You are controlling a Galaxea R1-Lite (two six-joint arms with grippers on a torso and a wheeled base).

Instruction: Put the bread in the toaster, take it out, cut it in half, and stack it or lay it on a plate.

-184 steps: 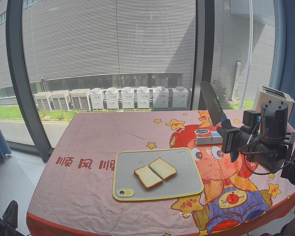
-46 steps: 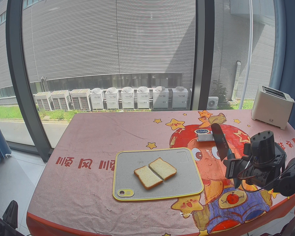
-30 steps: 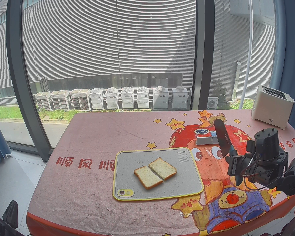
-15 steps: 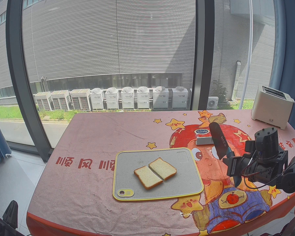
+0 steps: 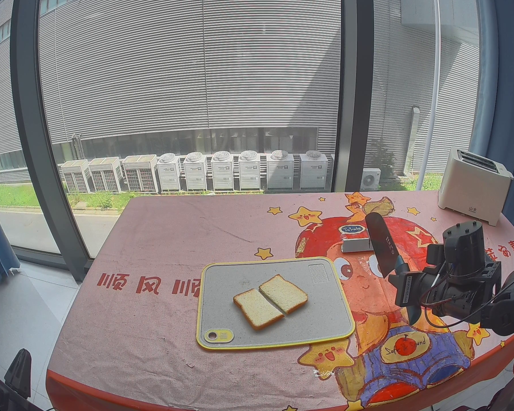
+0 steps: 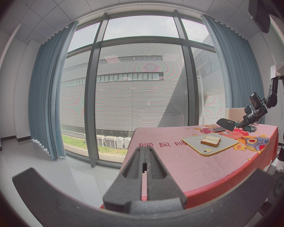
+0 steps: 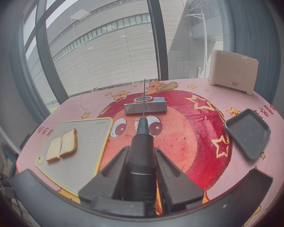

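Two bread halves (image 5: 270, 301) lie side by side on the grey, yellow-rimmed cutting board (image 5: 325, 321); the right wrist view has them too (image 7: 61, 144). My right gripper (image 5: 405, 287) is right of the board, above the tablecloth, shut on a knife handle (image 7: 143, 128). The dark blade (image 5: 381, 244) points up and away toward the grey knife rest (image 5: 357, 241). The white toaster (image 5: 475, 186) stands at the far right corner. A dark grey plate (image 7: 247, 132) lies beside the arm. My left gripper (image 6: 144, 177) hangs shut and empty, off the table's left side.
The tablecloth's front edge runs close under the right arm. Window glass and a dark post stand behind the table's far edge. Open cloth lies left of the cutting board (image 6: 195, 141) and between board and knife rest (image 7: 145, 107).
Since six seconds ago the right arm has come down and toward me with the knife. Over the last second the blade held still; the bread has not moved.
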